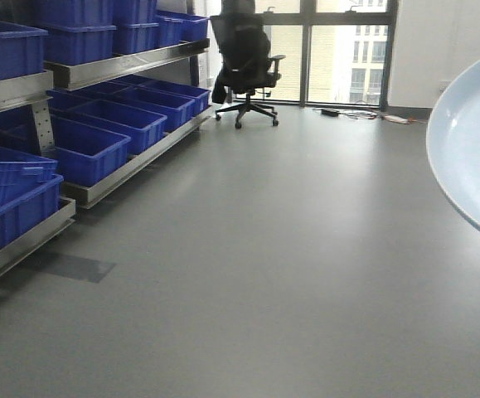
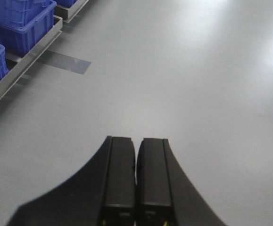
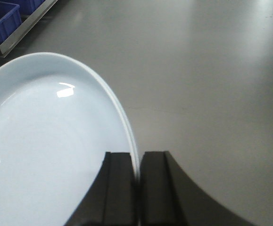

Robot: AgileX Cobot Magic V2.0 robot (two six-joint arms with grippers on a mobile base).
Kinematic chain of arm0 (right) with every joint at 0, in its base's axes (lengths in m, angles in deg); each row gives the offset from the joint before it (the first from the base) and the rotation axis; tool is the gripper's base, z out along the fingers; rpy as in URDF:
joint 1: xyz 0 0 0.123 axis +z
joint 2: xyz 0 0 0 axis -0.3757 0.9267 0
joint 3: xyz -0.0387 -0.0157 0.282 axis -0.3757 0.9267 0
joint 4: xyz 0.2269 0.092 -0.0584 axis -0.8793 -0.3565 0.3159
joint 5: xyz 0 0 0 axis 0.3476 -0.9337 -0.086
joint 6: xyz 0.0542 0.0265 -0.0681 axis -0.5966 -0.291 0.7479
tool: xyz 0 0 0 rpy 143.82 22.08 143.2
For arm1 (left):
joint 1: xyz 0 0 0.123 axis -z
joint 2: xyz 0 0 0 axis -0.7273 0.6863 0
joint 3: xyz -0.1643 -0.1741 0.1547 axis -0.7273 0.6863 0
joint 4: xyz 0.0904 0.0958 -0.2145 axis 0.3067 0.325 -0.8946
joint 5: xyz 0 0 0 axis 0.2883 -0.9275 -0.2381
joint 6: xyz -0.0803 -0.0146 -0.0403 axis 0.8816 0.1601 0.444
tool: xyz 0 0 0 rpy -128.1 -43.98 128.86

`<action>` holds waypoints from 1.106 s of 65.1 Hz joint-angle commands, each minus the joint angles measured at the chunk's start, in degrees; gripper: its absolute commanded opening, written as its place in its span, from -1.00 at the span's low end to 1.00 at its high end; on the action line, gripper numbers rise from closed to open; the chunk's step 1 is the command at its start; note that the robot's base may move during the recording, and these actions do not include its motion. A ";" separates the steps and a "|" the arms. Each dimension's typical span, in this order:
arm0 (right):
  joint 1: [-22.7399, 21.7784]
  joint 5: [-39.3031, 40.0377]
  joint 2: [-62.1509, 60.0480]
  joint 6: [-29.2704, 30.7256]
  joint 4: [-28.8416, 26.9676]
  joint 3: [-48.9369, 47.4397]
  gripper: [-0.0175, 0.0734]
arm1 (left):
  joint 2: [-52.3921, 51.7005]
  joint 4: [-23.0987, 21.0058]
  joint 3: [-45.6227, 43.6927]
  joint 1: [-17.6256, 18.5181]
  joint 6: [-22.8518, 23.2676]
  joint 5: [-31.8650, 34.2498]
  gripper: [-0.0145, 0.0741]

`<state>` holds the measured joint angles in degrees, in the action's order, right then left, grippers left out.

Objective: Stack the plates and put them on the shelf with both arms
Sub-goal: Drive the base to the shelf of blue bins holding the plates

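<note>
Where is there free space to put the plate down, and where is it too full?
The grey floor is bare between the shelf on the left and the plate at the right edge, back to the office chair. The shelf is crowded: blue bins fill each visible level side by side.

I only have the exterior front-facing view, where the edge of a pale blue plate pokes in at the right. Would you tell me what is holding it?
Observer: The right hand is shut on the plate, clamped on its rim. The dish extends to the left in the right wrist view.
Operator: Thank you. Is the left hand carrying anything?
Observer: No. The left hand is shut with nothing in it, and grey floor lies beyond it, with blue bins on the shelf at the upper left of the left wrist view.
</note>
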<state>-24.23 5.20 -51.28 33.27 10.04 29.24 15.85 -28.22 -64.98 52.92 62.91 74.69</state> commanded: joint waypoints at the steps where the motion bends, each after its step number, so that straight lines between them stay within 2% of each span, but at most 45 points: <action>1: -0.39 5.89 0.18 0.19 0.40 -1.65 -0.49 | 0.07 -0.14 -1.59 -0.07 0.28 4.60 -0.49; 72: -0.32 5.95 0.18 0.19 0.40 -1.65 -0.49 | 0.07 -0.14 -1.59 -0.07 0.28 4.60 -0.49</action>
<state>-24.23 5.20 -51.28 33.27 10.04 29.24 15.85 -28.22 -64.98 52.92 62.91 74.69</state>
